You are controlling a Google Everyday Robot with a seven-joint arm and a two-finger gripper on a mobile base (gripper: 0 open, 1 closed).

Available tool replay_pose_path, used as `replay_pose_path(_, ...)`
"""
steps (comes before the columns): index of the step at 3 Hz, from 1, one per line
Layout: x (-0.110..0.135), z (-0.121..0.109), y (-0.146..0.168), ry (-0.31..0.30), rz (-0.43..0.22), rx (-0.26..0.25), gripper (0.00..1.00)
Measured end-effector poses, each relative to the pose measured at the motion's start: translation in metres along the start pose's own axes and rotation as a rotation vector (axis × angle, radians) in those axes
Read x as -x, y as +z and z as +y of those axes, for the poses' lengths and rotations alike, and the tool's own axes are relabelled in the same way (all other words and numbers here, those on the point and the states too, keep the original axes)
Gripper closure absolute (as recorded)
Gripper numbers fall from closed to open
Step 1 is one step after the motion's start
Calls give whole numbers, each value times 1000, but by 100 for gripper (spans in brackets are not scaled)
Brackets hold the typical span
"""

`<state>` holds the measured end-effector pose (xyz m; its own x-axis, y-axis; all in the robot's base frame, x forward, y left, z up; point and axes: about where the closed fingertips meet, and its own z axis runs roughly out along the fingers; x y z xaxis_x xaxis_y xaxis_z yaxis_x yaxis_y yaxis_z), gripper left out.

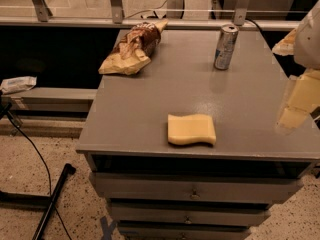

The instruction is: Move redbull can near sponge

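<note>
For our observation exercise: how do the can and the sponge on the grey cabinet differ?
The can stands upright, tall and shiny silver-blue; the sponge lies flat, matt pale yellow. The can is round and sits near the back; the sponge is rectangular with wavy edges, near the front. Both rest on the same cabinet top, well apart. The claw hangs at the right, touching neither.

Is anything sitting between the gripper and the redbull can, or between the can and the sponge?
Nothing visible. The gripper hangs at the right edge of the table, the redbull can stands back right, the sponge lies near the front; only bare surface lies between them. The snack bag sits back left.
</note>
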<state>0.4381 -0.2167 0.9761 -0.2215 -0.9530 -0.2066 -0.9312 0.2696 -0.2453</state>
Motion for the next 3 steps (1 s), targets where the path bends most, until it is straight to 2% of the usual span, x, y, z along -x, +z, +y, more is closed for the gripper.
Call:
replay_pose_path(1,0,0,0,0,0,0,0)
replay_pose_path(2,13,-32,8,28,-115,-28,0)
replay_pose_path(3,34,-105,16,92,-300,-102,0)
